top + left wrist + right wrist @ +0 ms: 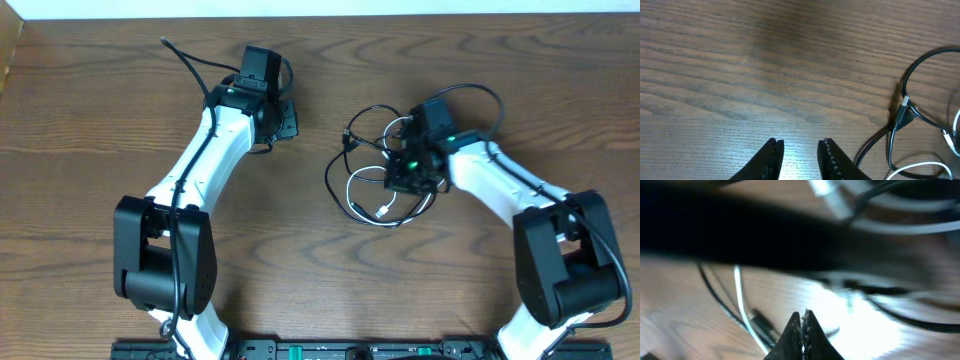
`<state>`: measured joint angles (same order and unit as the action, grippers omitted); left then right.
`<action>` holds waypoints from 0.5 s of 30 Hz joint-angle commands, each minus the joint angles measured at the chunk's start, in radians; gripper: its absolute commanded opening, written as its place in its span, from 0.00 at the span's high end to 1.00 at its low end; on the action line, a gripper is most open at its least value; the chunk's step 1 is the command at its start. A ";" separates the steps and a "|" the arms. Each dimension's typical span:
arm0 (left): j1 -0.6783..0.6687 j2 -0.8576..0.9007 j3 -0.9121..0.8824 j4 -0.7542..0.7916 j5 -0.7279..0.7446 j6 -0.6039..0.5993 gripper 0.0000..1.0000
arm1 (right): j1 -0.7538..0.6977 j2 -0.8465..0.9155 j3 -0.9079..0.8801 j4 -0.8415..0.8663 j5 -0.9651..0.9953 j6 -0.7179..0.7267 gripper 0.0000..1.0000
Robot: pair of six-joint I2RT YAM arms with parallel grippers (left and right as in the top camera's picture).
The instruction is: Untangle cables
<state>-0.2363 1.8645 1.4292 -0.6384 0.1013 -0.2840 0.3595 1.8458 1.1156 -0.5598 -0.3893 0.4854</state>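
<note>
Jaws of the right gripper (pixel 803 316) are pressed together among the tangled cables (pixel 372 165) on the counter (pixel 300 250); left gripper (pixel 801 146) jaws spread, empty; I should pinch a single one and draw it out slowly.

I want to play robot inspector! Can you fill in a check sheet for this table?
Surface: brown wooden table, flat, grain showing.
Job's things: thin black cords and one thin white cord, looped over each other in one tangle.
Clutter: nothing seen.
Grippers: left tool open, empty, above bare wood; right tool shut, down among the cords; whether it pinches one cannot be told.
Cables: thicker black wires run along the white arms.
Surroundings: black rail at the table's near edge.
</note>
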 commanded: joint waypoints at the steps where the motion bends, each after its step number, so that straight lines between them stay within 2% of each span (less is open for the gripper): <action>1: 0.000 0.006 -0.003 0.000 -0.013 0.007 0.74 | 0.060 -0.001 0.000 0.005 0.008 0.023 0.99; 9: 0.000 0.006 -0.003 0.000 -0.013 0.007 0.75 | 0.073 -0.004 0.024 -0.018 -0.025 -0.035 0.99; 15: 0.000 0.006 -0.003 0.000 -0.013 0.007 0.75 | 0.073 -0.004 0.146 -0.155 -0.032 -0.100 0.99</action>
<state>-0.2363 1.8645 1.4288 -0.6388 0.1013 -0.2836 0.4370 1.8458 1.1732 -0.6666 -0.4004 0.4480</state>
